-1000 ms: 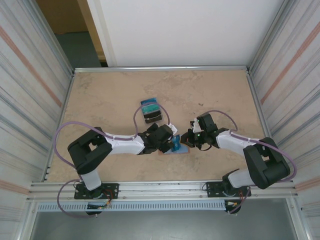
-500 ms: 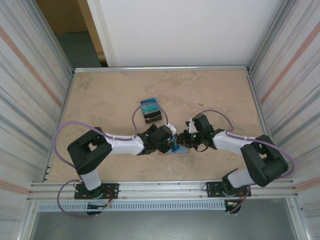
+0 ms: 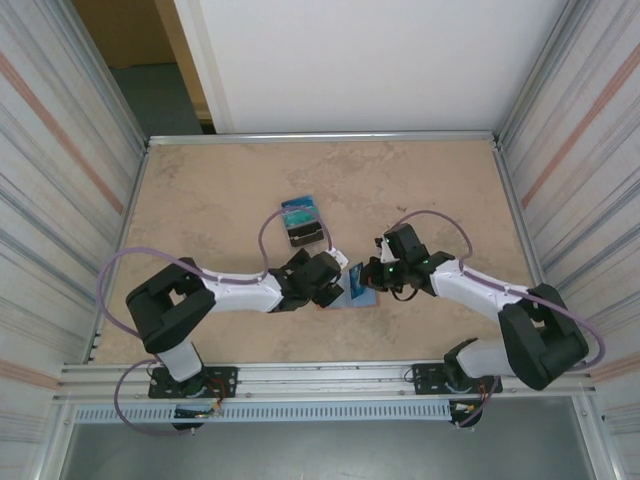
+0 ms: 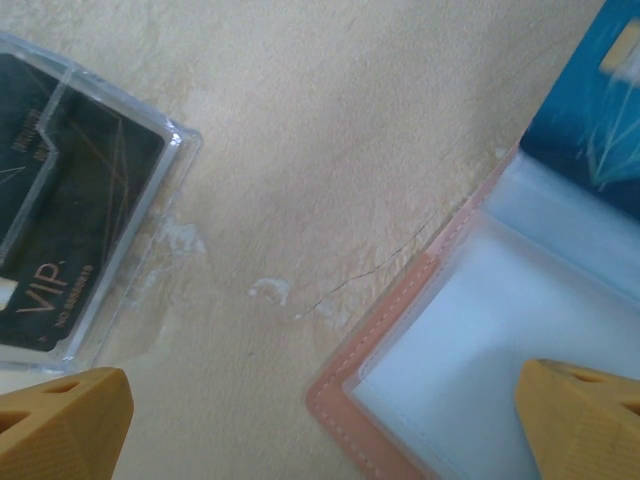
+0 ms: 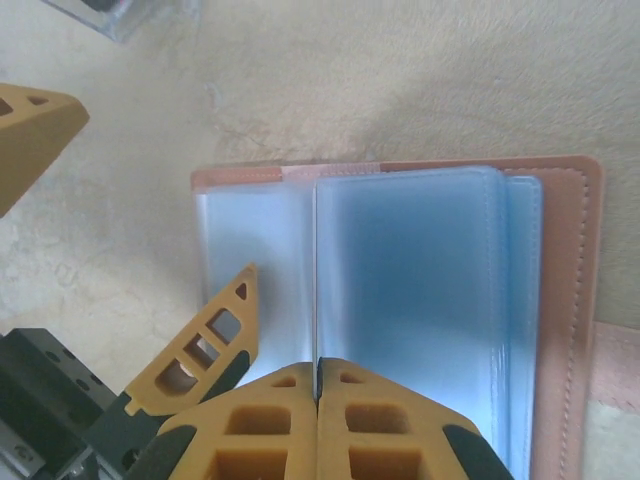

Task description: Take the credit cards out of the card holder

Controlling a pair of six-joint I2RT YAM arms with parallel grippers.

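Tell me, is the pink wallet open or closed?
Open. The card holder lies spread flat, its clear sleeves facing up, and the right gripper pinches the blue card.

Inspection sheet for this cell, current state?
Surface: beige table, a few whitish scuffs.
Job's things: pink card holder lying open, clear sleeves up; blue credit card in the right hand, in or out of a sleeve unclear.
Clutter: clear case with black VIP card, apart from the holder.
Hands: left hand open, one finger over a sleeve; right hand shut, pinching the blue card.
Cables: purple cable looped over each arm.
Surroundings: ribbed metal walls, white back panel.
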